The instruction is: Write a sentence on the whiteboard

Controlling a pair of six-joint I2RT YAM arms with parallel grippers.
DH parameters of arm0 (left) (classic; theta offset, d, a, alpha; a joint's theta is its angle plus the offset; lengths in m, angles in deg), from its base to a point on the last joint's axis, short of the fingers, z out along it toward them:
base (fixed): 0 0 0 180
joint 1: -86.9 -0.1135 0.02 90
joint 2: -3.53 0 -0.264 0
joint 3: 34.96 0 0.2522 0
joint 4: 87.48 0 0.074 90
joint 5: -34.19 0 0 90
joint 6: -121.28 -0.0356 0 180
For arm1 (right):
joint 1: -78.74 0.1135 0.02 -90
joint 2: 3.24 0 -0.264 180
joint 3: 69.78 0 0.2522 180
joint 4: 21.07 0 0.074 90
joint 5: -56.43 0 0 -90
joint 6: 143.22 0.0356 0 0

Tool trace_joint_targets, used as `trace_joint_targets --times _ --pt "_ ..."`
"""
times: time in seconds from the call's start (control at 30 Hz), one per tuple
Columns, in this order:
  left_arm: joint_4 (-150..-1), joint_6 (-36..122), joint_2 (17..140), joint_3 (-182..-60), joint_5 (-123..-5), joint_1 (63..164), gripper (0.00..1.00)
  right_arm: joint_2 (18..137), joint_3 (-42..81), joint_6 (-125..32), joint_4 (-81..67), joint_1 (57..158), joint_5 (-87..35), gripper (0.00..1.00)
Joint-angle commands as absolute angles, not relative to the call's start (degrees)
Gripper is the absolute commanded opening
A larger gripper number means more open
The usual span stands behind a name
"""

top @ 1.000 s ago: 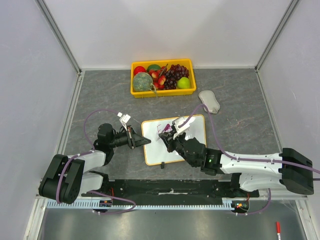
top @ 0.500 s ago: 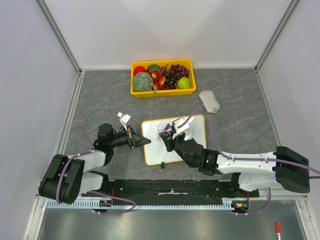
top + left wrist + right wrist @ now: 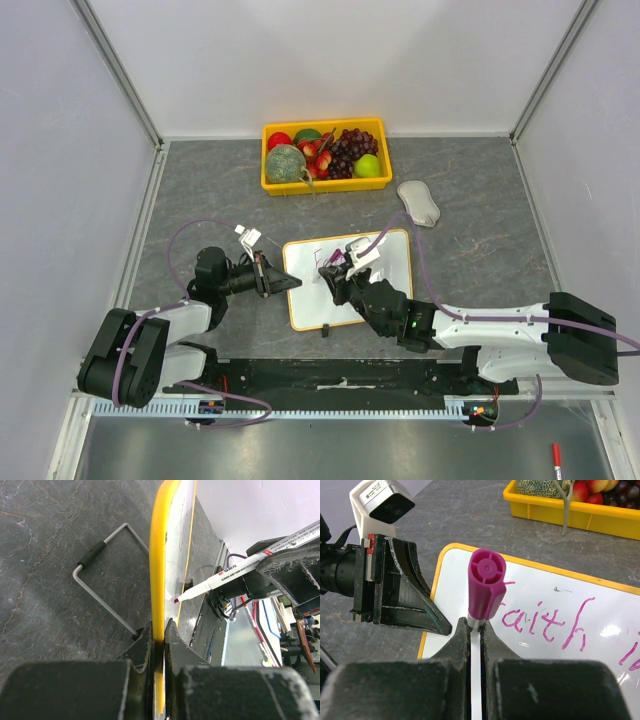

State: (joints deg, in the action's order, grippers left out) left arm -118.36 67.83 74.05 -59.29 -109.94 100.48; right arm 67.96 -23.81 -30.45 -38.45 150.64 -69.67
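The whiteboard (image 3: 303,295) sits on the tabletop (image 3: 480,200) at the centre of the top view, below the fruit tray (image 3: 325,187). The left end effector (image 3: 159,631) is pinched narrow on its yellow left rim, apparently to steady it against the pen's push. The right end effector (image 3: 475,630) is closed tight on a pink-capped marker (image 3: 485,585), whose tip is at or just off the board, where the sentence (image 3: 545,622) so far reads "faith" plus a stroke.

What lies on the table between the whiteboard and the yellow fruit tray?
Nothing. In the top view, the stretch of grey table between the whiteboard and the fruit tray is bare. A pale oval object lies further right.
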Motion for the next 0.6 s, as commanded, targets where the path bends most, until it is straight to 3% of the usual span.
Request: trace_joint_targets --times 0.0,0.57 --pt "-118.0 63.1 74.5 -59.6 -105.7 100.3 0.02 66.9 -25.3 -29.8 -37.7 150.8 -71.9 0.00" --pt "-118.0 63.0 74.5 -59.6 -105.7 100.3 0.02 60.5 -25.4 -28.9 -34.9 150.8 -71.0 0.00"
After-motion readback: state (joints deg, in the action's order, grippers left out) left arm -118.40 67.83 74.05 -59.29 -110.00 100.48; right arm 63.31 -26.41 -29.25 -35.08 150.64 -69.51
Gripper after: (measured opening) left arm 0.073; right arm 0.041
